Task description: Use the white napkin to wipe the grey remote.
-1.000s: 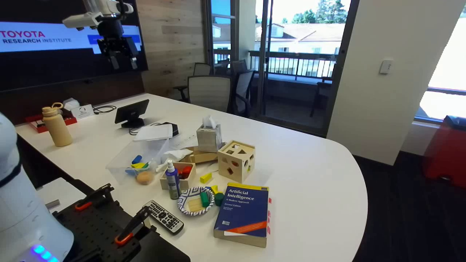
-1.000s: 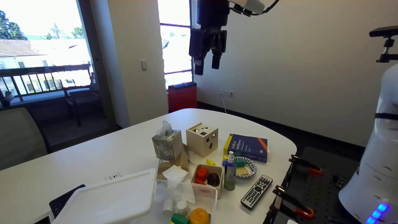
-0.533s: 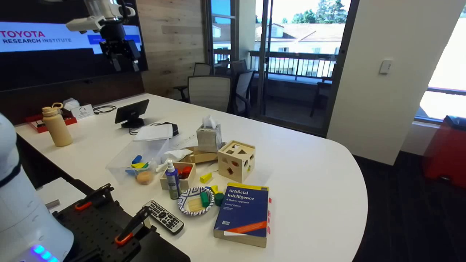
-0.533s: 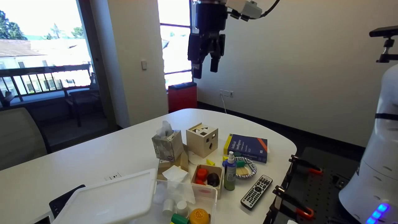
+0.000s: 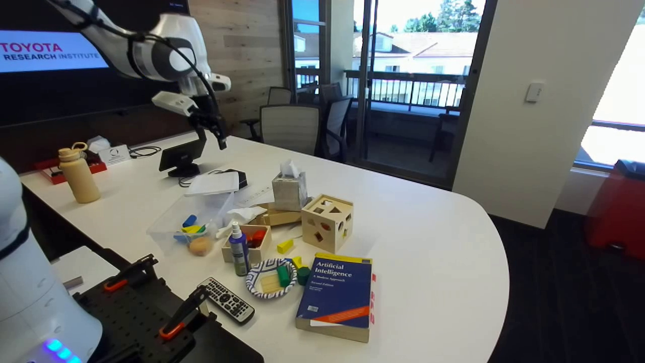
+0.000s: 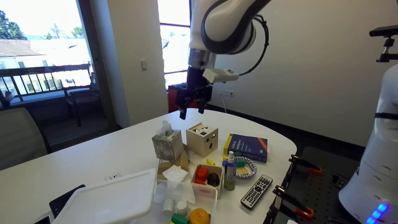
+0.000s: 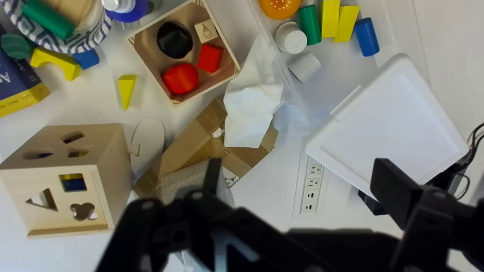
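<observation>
Two fingers (image 7: 396,190) of my gripper (image 7: 298,173) stand apart, empty. I should pinch the napkin (image 7: 251,107) shallowly, sparing the cardboard (image 7: 194,138) beneath.

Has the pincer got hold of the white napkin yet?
No: in the wrist view the white napkin lies partly over the brown cardboard, clear of the open pincer.

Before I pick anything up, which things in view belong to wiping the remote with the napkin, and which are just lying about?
For the job:
white napkin
grey remote

Just lying about:
tissue box
wooden shape sorter
blue book
spray bottle
patterned bowl
beige bottle
</observation>
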Motion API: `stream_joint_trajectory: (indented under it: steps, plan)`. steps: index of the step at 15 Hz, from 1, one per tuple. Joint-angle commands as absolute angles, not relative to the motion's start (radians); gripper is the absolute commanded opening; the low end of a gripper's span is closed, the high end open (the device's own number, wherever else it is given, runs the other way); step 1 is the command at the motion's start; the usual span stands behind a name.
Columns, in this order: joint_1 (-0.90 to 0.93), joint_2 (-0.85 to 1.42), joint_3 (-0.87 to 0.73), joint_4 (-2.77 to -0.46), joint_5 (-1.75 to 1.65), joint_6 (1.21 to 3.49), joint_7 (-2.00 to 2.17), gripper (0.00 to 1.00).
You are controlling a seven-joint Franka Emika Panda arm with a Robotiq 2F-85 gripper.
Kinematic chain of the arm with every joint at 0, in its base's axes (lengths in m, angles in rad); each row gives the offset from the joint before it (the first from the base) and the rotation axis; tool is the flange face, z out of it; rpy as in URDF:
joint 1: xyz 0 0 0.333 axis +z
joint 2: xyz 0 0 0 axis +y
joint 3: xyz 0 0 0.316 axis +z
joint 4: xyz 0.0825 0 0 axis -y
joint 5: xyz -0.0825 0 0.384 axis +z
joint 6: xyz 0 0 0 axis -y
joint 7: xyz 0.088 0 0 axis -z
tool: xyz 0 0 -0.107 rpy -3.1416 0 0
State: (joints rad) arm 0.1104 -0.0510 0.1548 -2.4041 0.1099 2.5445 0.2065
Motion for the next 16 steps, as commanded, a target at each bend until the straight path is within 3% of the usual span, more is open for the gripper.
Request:
stream_joint_trajectory:
  steps: [1, 6, 16]
  plan:
    - [0.108, 0.163, 0.130, -2.371, 0.195, 2.738, 0.195, 1.00]
    - [0.134, 0.444, 0.107, -2.273, 0.179, 2.876, 0.245, 1.00]
    - [0.205, 0.737, 0.043, -2.030, 0.169, 2.863, 0.289, 1.00]
